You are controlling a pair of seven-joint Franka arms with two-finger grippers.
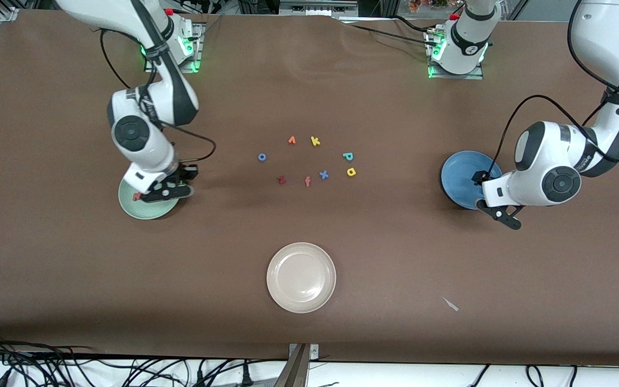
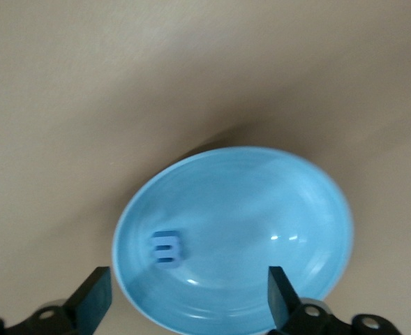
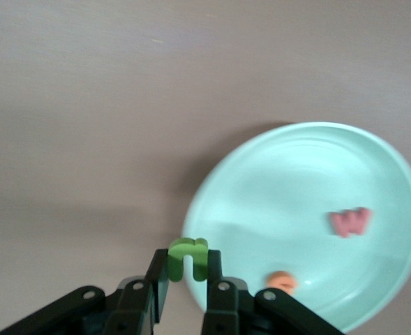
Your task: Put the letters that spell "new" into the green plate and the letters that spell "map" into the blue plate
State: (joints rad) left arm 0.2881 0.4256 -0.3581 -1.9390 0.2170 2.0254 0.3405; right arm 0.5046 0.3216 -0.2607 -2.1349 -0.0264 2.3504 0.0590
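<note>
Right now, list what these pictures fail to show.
- Front view: the blue plate is partly covered by the left arm, so the m lying in it is hidden.
- Front view: the right gripper hides the n it holds and part of the green plate.

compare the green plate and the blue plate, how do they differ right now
The green plate holds two letters, a red w and an orange e; the blue plate holds only a light blue m. The green plate lies toward the right arm's end of the table, the blue toward the left arm's. Both are round, shallow-rimmed and look alike in size.
</note>
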